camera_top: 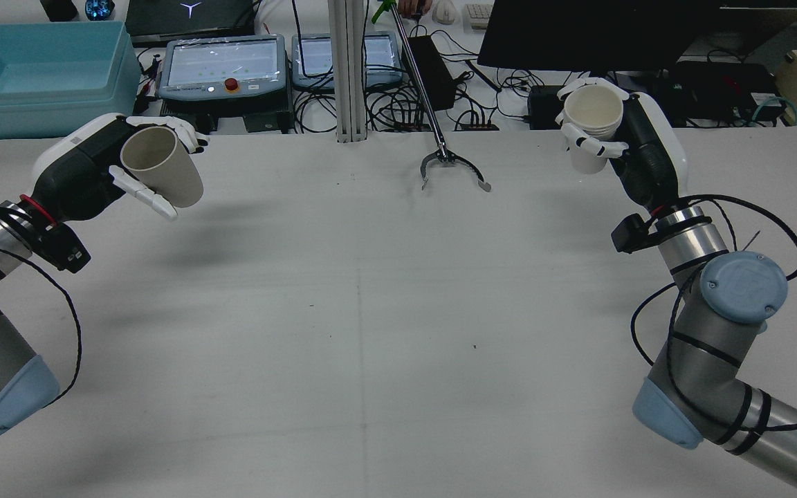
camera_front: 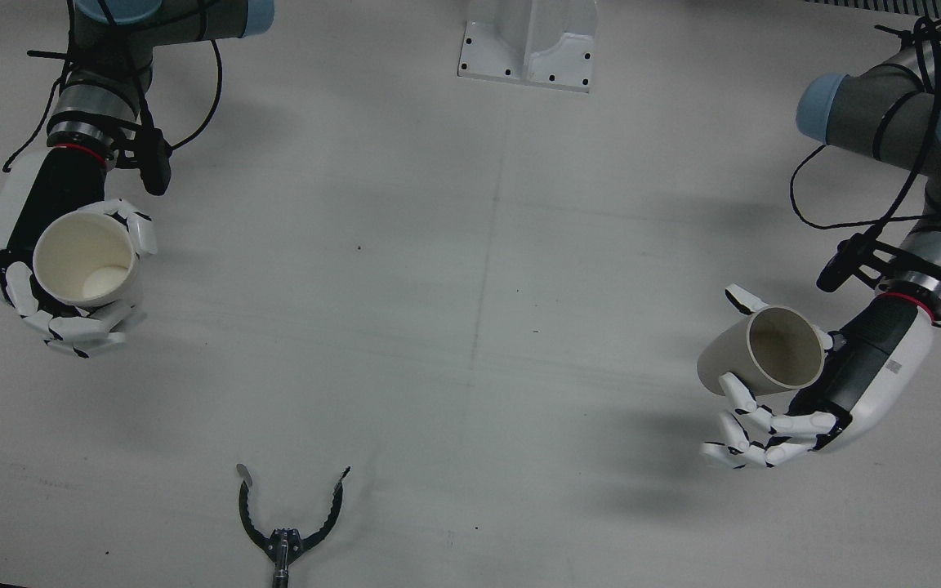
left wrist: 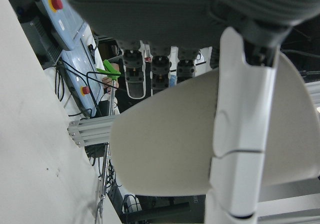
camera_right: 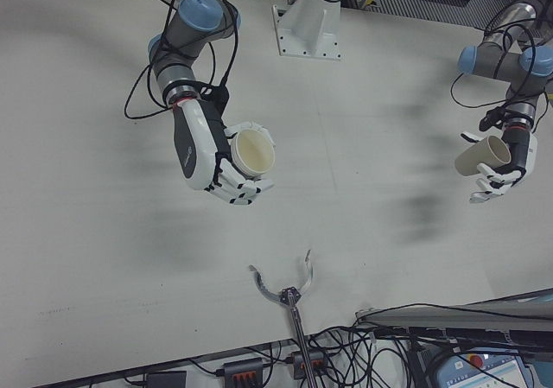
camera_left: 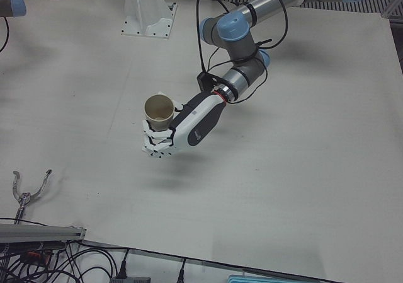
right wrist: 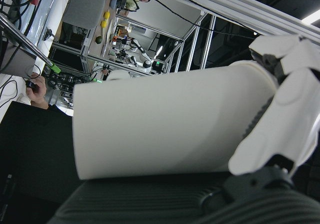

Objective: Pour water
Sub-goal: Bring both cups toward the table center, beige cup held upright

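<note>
- Aloft, left hand grips tan cup, tilted, mouth angled back toward its arm.
- Right hand clasps white cup, near upright, mouth up.

Over the table, the left hand holds a tilted cup well apart from the right hand with its upright cup; a grabber lies between them at the operators' edge.
</note>
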